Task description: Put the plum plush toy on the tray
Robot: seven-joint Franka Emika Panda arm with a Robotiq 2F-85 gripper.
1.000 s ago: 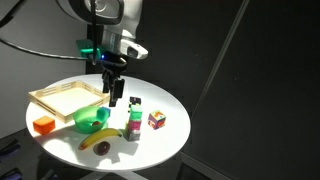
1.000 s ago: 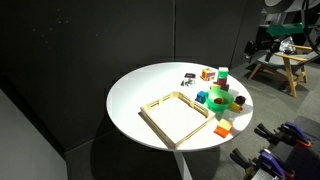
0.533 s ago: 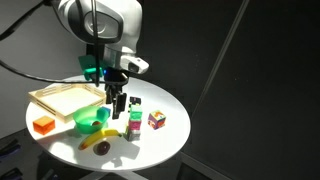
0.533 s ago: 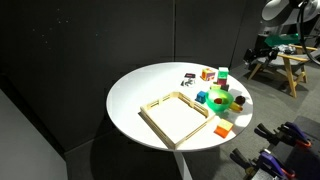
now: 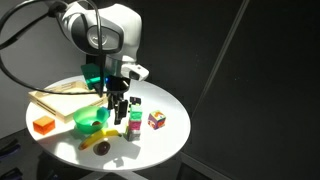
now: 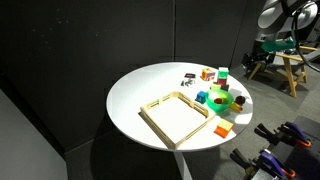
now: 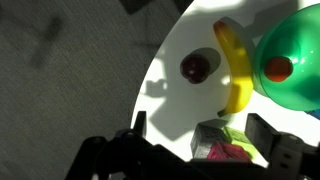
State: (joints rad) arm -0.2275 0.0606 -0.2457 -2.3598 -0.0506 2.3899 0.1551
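The plum plush toy [image 5: 102, 149] is a small dark reddish ball on the round white table, next to the yellow banana [image 5: 97, 140]. In the wrist view the plum plush toy [image 7: 196, 67] lies just left of the banana [image 7: 236, 75]. The light-wood tray [image 5: 62, 97] lies at the table's left and is empty; it also shows in an exterior view [image 6: 178, 117]. My gripper [image 5: 118, 109] is open and empty, hanging above the table between the green bowl and the blocks. In the wrist view its open fingers [image 7: 200, 122] frame a grey, green and pink block [image 7: 228, 146].
A green bowl [image 5: 90, 118] holding a small red-orange thing [image 7: 279, 68] stands beside the tray. An orange block [image 5: 42, 125], a green and pink block [image 5: 133, 126], a multicoloured cube [image 5: 156, 120] and a small dark item [image 5: 137, 101] are also on the table.
The arm has moved down and toward the table's front; the gripper now hangs lower, near the bowl and blocks. The objects have not moved.
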